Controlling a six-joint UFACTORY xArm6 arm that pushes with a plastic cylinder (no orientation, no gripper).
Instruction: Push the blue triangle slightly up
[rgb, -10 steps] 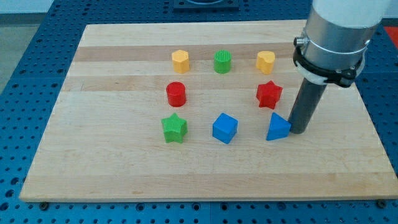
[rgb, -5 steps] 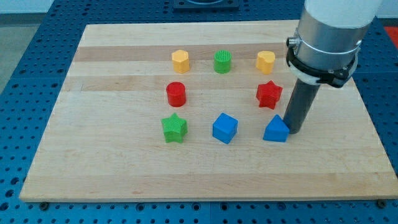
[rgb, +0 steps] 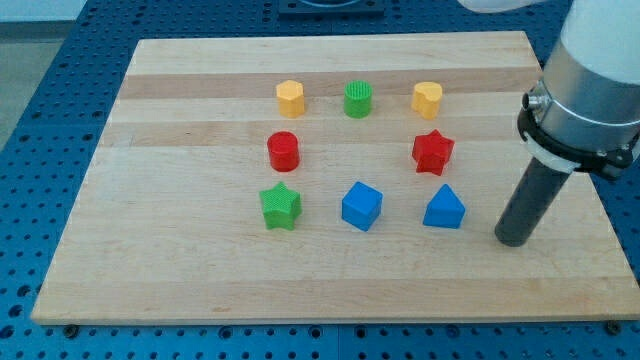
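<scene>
The blue triangle lies on the wooden board at the lower right of the ring of blocks, just below the red star. My tip rests on the board to the view's right of the blue triangle and slightly lower, with a clear gap between them. The dark rod rises from it toward the view's upper right, into the grey arm body.
A blue cube and a green star lie to the left of the triangle. A red cylinder sits at the ring's left. A yellow hexagon, a green cylinder and a yellow heart line the top.
My tip first nudged the blue triangle a little left, then pulled away to the right and down, leaving a gap. The other blocks have not moved.
</scene>
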